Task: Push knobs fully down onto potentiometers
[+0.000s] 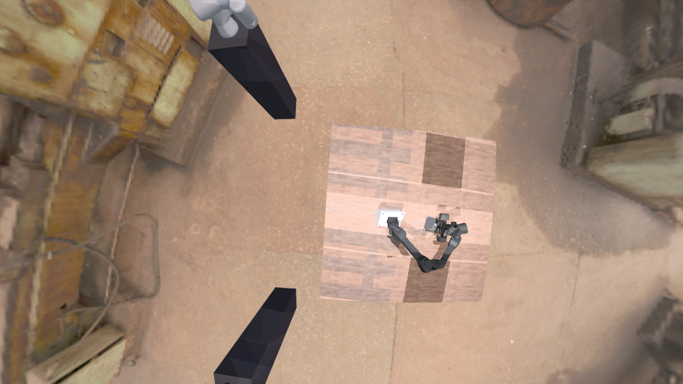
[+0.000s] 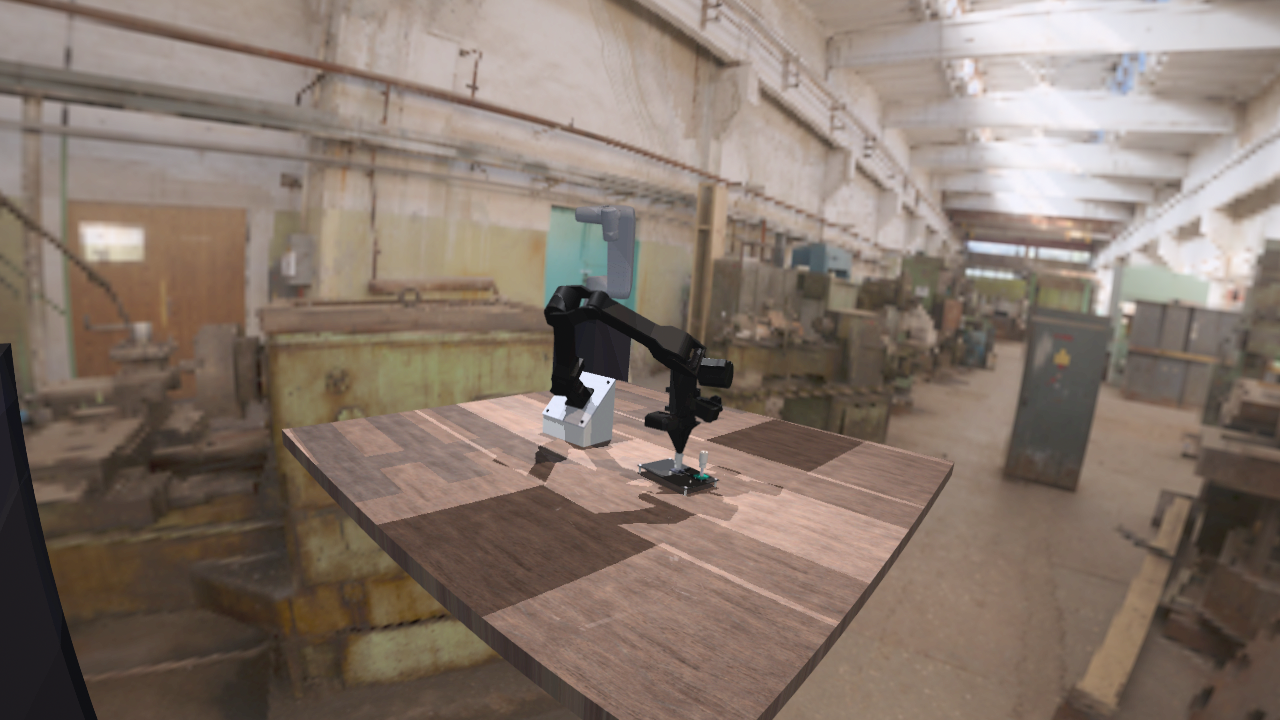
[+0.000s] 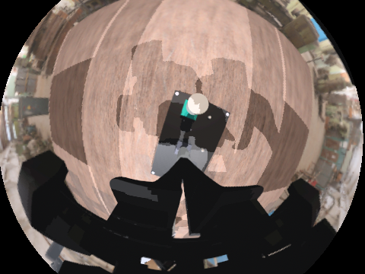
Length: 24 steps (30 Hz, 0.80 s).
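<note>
The dark circuit board point(image 1: 429, 223) point(image 2: 662, 472) point(image 3: 213, 131) stands on short legs on the table. One pale knob point(image 2: 703, 456) point(image 3: 198, 103) stands high above its green potentiometer point(image 2: 702, 477) point(image 3: 185, 109), with a narrower part showing below it. My gripper point(image 2: 679, 453) point(image 3: 182, 160) is shut and empty, pointing down over the other knob point(image 2: 678, 462) point(image 3: 184, 153). Its tips are at that knob's top and seem to touch it. The fingers hide most of this knob in the wrist view, and its seat and potentiometer are not clear.
The wood-patterned table point(image 1: 353, 205) point(image 2: 572, 617) bears patches of shadow. A white sloped base block point(image 1: 382, 218) point(image 2: 597, 420) stands near the board, with the arm point(image 1: 405, 244) point(image 2: 640, 324) reaching round from it. Dark pillars stand off the table.
</note>
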Motion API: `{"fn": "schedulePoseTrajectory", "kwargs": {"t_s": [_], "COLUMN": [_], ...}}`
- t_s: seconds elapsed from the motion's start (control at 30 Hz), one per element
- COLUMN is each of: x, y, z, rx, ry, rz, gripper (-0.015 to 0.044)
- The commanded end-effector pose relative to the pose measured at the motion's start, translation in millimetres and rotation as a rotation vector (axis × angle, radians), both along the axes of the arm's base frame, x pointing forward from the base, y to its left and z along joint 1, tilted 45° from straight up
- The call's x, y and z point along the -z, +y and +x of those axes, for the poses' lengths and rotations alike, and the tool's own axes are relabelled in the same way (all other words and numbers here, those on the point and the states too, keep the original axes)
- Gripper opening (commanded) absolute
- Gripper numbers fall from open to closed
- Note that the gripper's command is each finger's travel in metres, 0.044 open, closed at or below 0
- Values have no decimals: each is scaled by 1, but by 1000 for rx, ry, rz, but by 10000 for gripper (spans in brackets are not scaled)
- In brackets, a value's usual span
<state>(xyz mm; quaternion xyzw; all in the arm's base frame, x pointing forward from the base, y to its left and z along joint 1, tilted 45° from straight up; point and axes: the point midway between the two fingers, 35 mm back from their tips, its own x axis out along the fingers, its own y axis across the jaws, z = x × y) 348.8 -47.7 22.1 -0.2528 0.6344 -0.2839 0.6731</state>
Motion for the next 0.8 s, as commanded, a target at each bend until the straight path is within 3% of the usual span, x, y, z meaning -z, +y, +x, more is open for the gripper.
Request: {"fn": "schedulePoseTrajectory", "kwargs": {"t_s": [0.0, 0.77], "x": [13, -12], "y": [-18, 8], "z": [2, 2], "rx": [46, 46], "ry": [4, 4], "rz": [-8, -6], "gripper": [0, 0]}}
